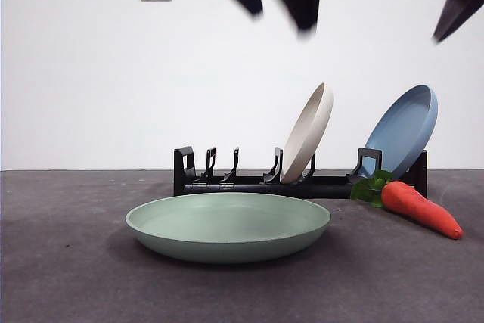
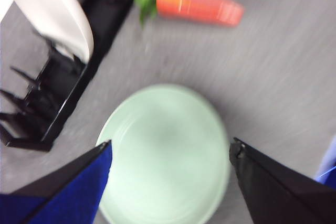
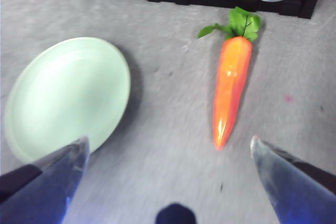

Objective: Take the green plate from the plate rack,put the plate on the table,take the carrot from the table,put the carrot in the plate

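Carrot [image 3: 229, 90] lies between — below — the right gripper's [image 3: 169, 148] spread jaws.

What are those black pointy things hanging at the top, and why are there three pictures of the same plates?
Those black points are the hands of a robot with two arms. Each hand has two jaws that pinch things. One picture is taken from low at the table's edge. The other two come from little cameras on the robot's wrists, looking down.

On the table lies the green plate, flat and with nothing on it. Behind it stands the plate rack, holding a cream plate and a blue plate. The carrot lies on the table in front of the rack, near the blue plate.

The left hand hangs open above the green plate. The right hand hangs open above the table, near the carrot. Neither holds anything.
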Robot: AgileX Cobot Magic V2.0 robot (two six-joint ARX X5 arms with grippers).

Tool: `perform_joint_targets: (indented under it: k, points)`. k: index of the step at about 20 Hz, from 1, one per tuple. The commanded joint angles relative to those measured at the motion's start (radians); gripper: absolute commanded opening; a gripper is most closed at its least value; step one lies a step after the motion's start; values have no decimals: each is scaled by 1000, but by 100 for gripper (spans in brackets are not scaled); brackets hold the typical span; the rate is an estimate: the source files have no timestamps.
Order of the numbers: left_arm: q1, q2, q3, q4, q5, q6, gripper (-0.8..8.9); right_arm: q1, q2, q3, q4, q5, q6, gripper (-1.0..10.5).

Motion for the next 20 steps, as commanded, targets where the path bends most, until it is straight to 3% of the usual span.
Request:
perform_joint_targets:
  k: [1,4,6,10,16,20]
  points:
    - [-4,-86,15,-28,68,-114,378,2,110,2,92,5,8,720]
    - [-5,-228,16,-28,152,-211,378,2,273,2,238,6,8,719]
    - [-5,-311,16,-29,157,-253,378,2,381,2,332,11,8,719]
    - [-20,-425,16,-48,161,-291,377,3,550,2,481,112,-3,670]
    - [-31,-459,16,-77,159,-311,377,24,678,2,650,138,-3,638]
    - [-31,-459,16,-77,161,-334,378,56,705,2,673,180,-3,468]
